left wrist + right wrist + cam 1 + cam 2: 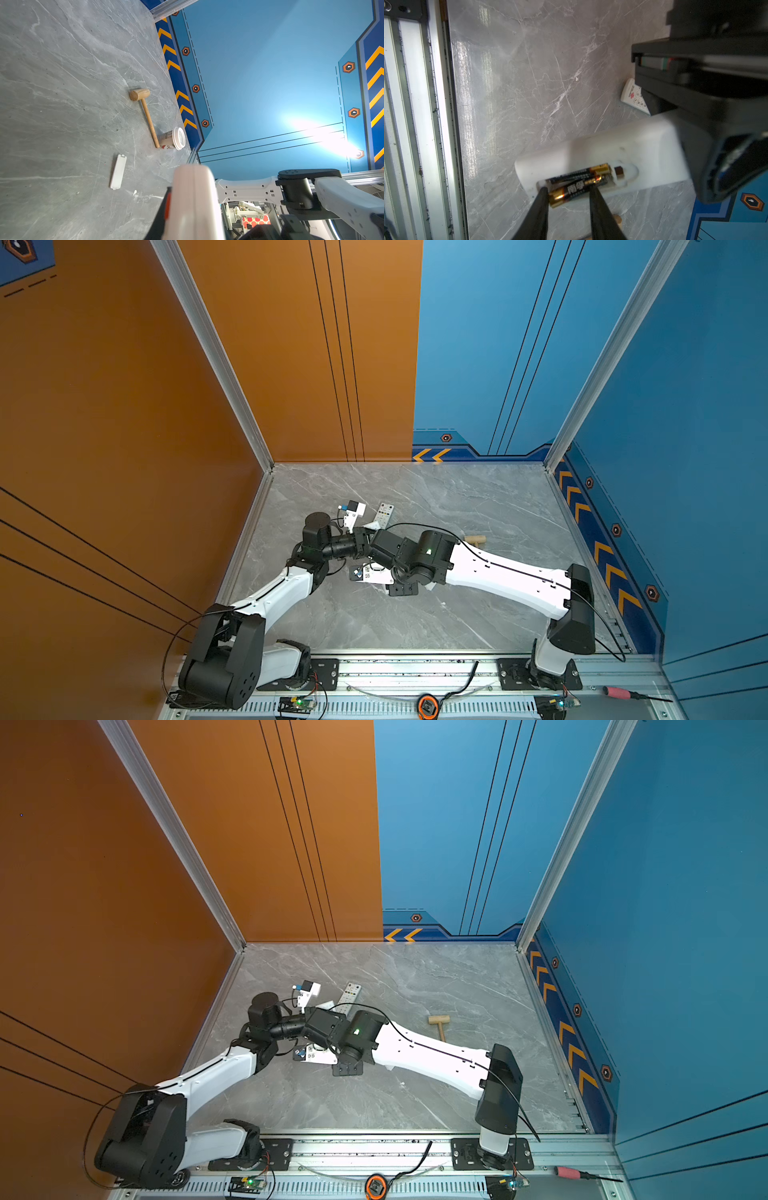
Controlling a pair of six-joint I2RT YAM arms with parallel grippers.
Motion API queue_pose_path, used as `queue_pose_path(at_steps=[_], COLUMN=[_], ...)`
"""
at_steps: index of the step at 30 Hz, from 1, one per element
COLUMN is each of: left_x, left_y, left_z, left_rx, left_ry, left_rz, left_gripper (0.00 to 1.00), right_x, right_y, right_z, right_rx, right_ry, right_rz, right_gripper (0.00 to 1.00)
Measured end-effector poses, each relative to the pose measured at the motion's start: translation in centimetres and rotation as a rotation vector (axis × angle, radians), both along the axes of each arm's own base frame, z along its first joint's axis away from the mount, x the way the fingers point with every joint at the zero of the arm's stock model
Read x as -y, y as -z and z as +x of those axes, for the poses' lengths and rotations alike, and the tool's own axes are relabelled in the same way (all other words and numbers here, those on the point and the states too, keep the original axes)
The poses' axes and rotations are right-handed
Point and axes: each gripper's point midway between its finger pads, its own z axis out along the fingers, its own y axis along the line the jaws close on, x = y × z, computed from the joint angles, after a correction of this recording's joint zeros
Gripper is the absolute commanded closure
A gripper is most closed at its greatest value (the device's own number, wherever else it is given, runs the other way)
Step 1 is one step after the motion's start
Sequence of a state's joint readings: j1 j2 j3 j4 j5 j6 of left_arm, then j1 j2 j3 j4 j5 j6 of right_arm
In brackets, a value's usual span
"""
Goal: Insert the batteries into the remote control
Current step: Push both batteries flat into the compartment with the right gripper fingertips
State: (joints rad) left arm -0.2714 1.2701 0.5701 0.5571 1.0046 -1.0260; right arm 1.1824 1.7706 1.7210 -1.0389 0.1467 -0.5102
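**Battery Sits Crooked, Could Roll Out**

Right wrist view: The right tool (568, 188) has its two thin black fingers spread apart. Between them lies a crooked battery (572, 192). It is round, smooth and black, with a shiny gold end. That gold end pokes out over the edge of the hole in the remote control (591, 153). Another round battery (580, 172) lies snug in the hole, just past the fingertips. The left tool (687, 143) is pressed tight on the other end of the remote control, which is smooth white plastic with a round back. If a finger bumps the crooked battery when the right tool pulls away, it could roll out, because it is round and slippery. If the left tool tips the remote control, both could slide out.

Left wrist view: The remote control sits right in the left tool. Far from it, a thin flat white cover (118, 171), a wooden mallet (143, 112) and an upright cup (174, 139) sit on the shiny grey stone-like bench (62, 104).

Top views: In both top views the arms meet and hide the tools. A spare remote (384, 512) with buttons lies just past them. No other batteries show.
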Motion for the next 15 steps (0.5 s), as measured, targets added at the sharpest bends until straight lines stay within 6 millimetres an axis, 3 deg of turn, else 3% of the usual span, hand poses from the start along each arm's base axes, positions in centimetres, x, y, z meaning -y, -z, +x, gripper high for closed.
queue_pose_path(at_steps=[15], left_x=[0.7], left_y=[-0.5], left_z=[-1.4], left_rx=[-0.03], left_ry=[0.078], left_rz=[-0.032], left_gripper=[1.0], right_x=[-0.3], right_y=[-1.1], right_z=[-1.5], right_rx=[-0.028], right_ry=[0.019], right_rz=[0.037], right_gripper=[0.61])
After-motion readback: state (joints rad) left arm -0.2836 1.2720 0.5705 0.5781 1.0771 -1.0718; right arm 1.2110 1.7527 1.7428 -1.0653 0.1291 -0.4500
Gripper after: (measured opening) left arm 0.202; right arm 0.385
